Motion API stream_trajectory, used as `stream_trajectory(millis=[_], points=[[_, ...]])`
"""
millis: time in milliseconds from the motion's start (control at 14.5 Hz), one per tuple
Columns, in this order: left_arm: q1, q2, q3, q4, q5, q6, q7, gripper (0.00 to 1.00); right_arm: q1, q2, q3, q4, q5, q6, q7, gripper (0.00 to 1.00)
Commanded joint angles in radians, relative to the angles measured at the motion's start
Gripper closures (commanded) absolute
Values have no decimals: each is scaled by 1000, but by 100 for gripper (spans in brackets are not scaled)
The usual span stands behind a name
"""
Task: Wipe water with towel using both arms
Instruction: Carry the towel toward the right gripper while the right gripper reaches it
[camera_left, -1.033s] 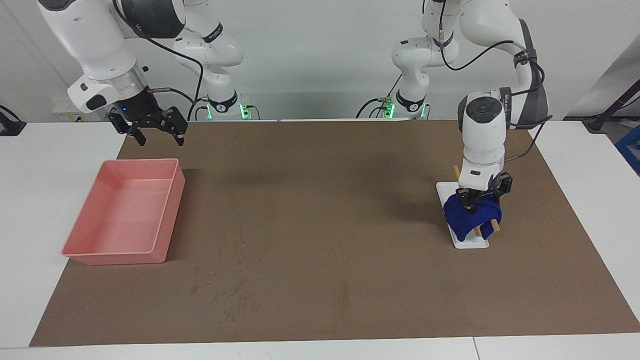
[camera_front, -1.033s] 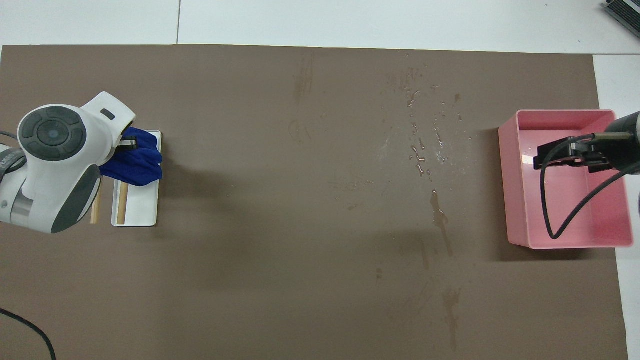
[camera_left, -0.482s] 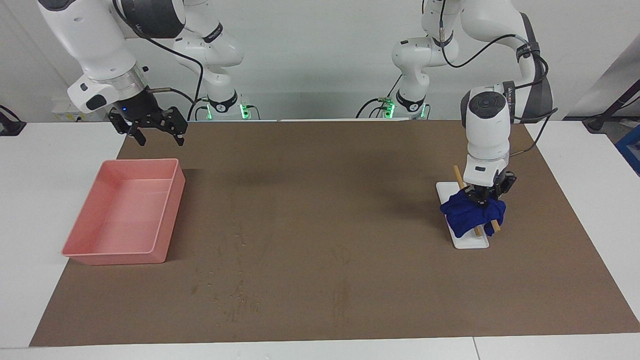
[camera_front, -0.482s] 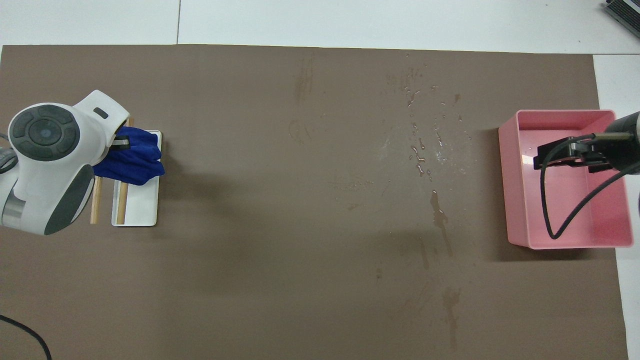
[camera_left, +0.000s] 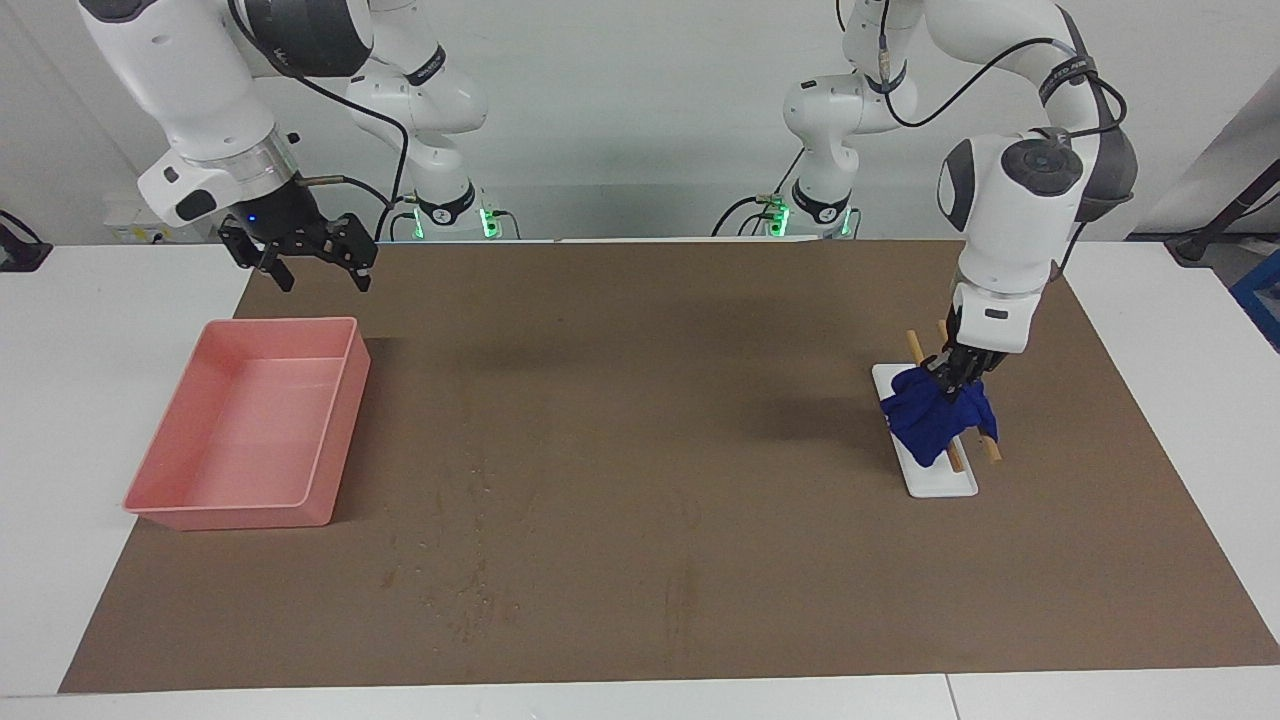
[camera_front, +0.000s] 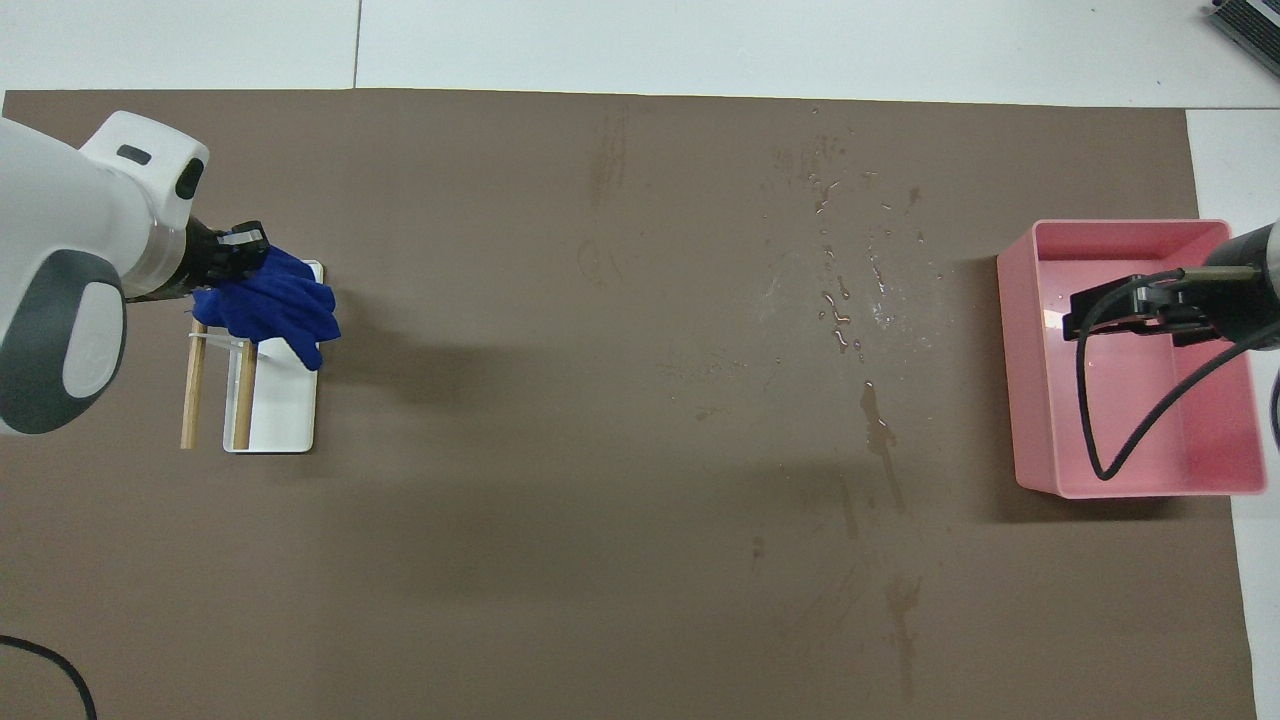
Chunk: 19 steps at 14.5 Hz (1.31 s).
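Observation:
The navy-blue towel (camera_left: 935, 420) (camera_front: 272, 306) hangs in a bunch from my left gripper (camera_left: 955, 374) (camera_front: 236, 254), which is shut on its top. The towel's lower folds still hang over a small white stand (camera_left: 940, 478) (camera_front: 285, 410) with two wooden rods (camera_front: 241, 400), at the left arm's end of the table. Water (camera_front: 840, 310) (camera_left: 465, 590) lies as scattered drops and streaks on the brown mat, between the stand and the pink tray. My right gripper (camera_left: 318, 270) (camera_front: 1130, 308) hangs open over the pink tray, and that arm waits.
The pink tray (camera_left: 345, 420) (camera_front: 1010, 370) stands at the right arm's end of the table, with a little water in it. A brown mat (camera_left: 640, 400) covers most of the white table. A black cable (camera_front: 1090, 440) loops from the right arm over the tray.
My left gripper has shut on the towel and risen, its wrist tilting, so the towel is pulled up off the rods into a bunch. The right arm has stayed put.

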Motion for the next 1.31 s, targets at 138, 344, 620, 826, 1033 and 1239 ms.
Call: stream_trajectory(millis=[138, 344, 620, 826, 1033, 1239], points=[[1, -32, 2, 37, -452, -80, -291, 100, -1, -27, 9, -41, 111, -8, 154, 0], [-29, -52, -8, 26, -670, -93, -591, 100, 57, -35, 9, -61, 217, 9, 380, 0], [-97, -79, -13, -4, -868, -29, -831, 100, 157, -51, 9, -126, 407, 169, 731, 0], [-213, -90, -14, -24, -882, 122, -992, 100, 193, -62, 9, -185, 566, 298, 906, 0], [-342, -95, -11, -44, -884, 271, -1128, 100, 252, -55, 9, -239, 673, 462, 1089, 0], [-434, -95, -11, -54, -884, 369, -1220, 100, 304, -41, 9, -251, 674, 556, 1134, 0]])
